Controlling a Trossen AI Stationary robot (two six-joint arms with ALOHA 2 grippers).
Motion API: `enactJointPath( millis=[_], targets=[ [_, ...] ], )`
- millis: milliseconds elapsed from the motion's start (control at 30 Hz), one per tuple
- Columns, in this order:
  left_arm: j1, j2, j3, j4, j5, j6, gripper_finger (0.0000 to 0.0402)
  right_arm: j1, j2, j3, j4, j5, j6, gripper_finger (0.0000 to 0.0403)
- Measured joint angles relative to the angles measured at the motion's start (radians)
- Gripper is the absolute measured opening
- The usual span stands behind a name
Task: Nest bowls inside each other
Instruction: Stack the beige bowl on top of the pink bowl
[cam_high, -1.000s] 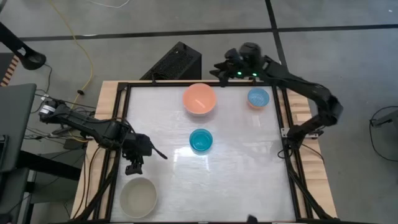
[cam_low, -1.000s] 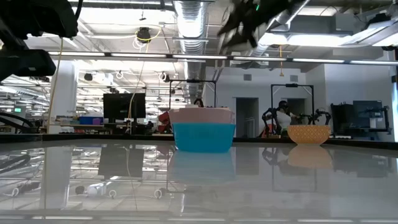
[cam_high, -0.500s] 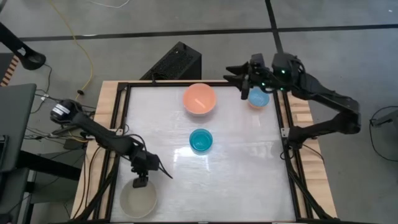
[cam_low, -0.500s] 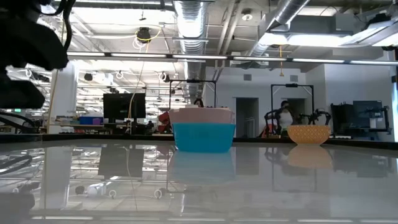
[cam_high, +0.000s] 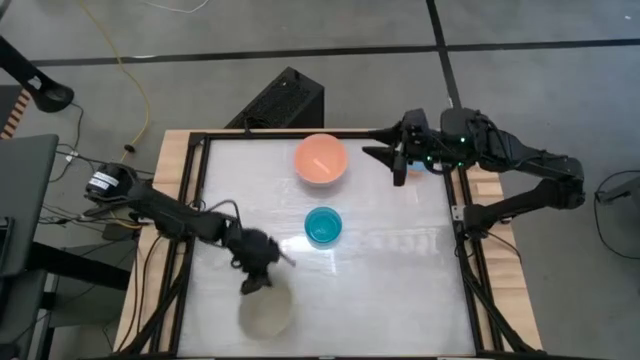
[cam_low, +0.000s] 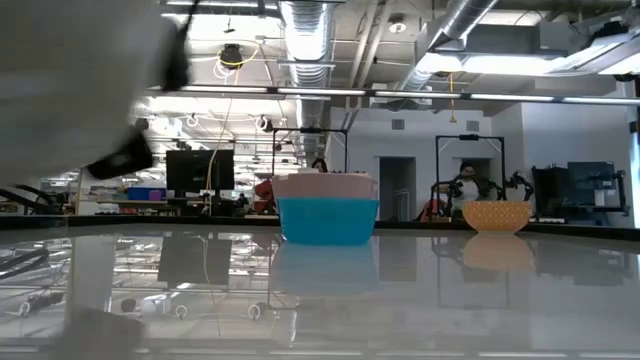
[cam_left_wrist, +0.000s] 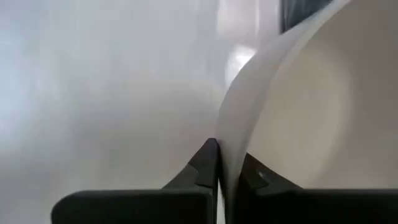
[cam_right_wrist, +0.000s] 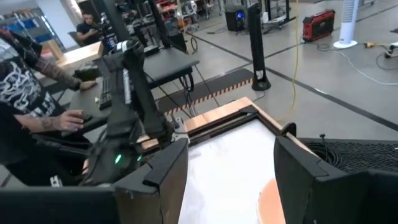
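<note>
My left gripper (cam_high: 258, 281) is shut on the grey-beige bowl (cam_high: 266, 313) near the table's front left; in the low view that bowl is a pale blur (cam_low: 70, 90) at the upper left. A teal bowl (cam_high: 323, 226) stands at mid-table, with a salmon-pink bowl (cam_high: 321, 158) beyond it. My right gripper (cam_high: 386, 153) hovers open at the far right, beside the light blue bowl with the orange outside (cam_low: 497, 215), which it mostly hides from above. My left gripper pinches the grey-beige bowl's wall at the rim (cam_left_wrist: 233, 146), one finger (cam_left_wrist: 208, 168) outside and the other finger (cam_left_wrist: 255, 177) inside. The fingers slant down from the table's left. In the low view the bowl seems raised off the table, though it is blurred.
A black frame (cam_high: 190, 200) rims the glossy table top. In the right wrist view a person (cam_right_wrist: 31, 106) sits at a desk beyond the table, and the other arm (cam_right_wrist: 130, 93) shows there. Free surface lies to the right of the teal bowl.
My left gripper has gone down toward the near edge to the grey-beige bowl, shut on its rim, and carried it toward the table's right. My right arm has swung from the far edge toward the right side and stayed open.
</note>
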Motion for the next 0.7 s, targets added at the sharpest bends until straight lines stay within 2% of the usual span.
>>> enactJointPath(
  millis=[167, 367, 500, 700],
  targets=[
    [0.173, -0.053, 0.000, 0.087, -0.137, -0.002, 0.0000, 0.062, 0.001, 0.000, -0.063, 0.069, 0.012, 0.0204],
    [0.389, -0.122, 0.000, 0.083, -0.298, 0.028, 0.0000, 0.130, 0.001, -0.006, -0.172, 0.159, 0.066, 0.0204],
    [0.529, -0.136, 0.000, 0.107, -0.313, 0.032, 0.0000, 0.169, 0.002, -0.027, -0.249, 0.225, 0.121, 0.0204],
    [0.715, -0.136, 0.036, 0.150, -0.305, 0.033, 0.0000, 0.222, -0.004, -0.117, -0.269, 0.280, 0.225, 0.0204]
  ],
)
